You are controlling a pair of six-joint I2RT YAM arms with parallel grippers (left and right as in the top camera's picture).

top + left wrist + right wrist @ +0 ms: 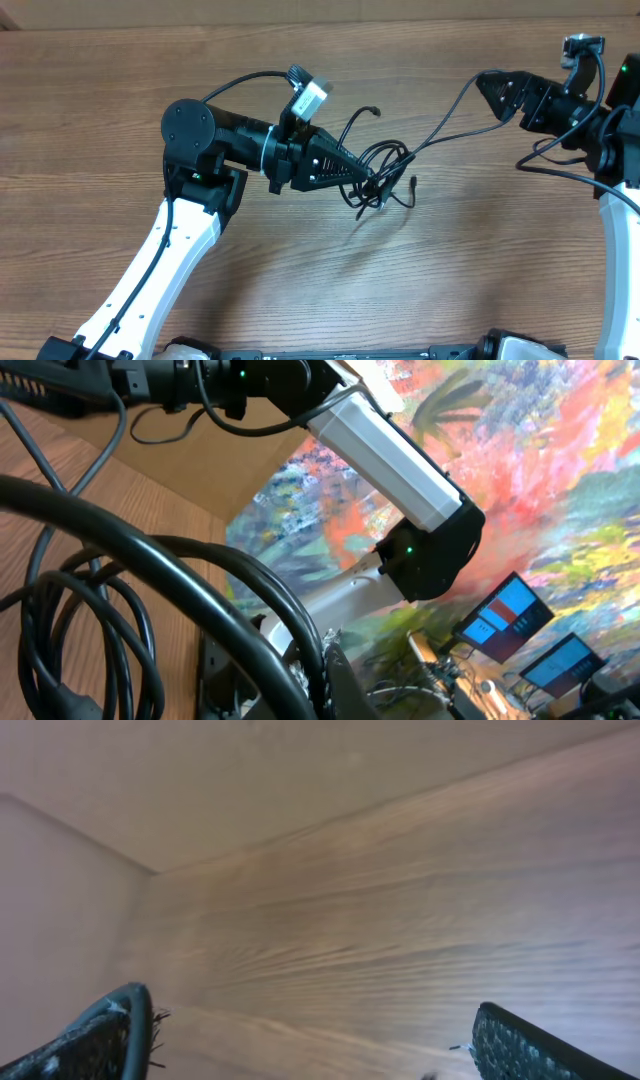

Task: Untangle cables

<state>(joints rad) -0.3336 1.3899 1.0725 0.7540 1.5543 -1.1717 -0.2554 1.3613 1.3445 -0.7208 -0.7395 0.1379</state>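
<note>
Cables [395,165]: one knotted clump of thin black cord near mid-table, at the nose of the left tool [368,182]. A shadow lies on the table [300,290] below the clump, so we judge that it hangs lifted rather than resting.

Left tool: jaws closed, pinched into the clump's left side and gripping the cables. Its wrist view shows dark loops crowding the lens.

Right tool [487,88]: spread wide, with only bare table between its fingers [110,1032] in its wrist view. Two long strands run from the clump up to its tip. Whether they touch, we cannot tell.

Handling, our judgement: light and limp, with no stiffness to speak of. Loops will drag along with whichever strand is pulled, and a hard tug would tighten the knot. The smooth jacket may slip in a shallow pinch. The best hold is a free length just outside the clump or near a plug end, not the knot itself.

Count: one clump. We cannot separate the strands within it: at least two, likely three. Two loose ends show, one above the clump and one at its right edge. Two arms, two tools.
</note>
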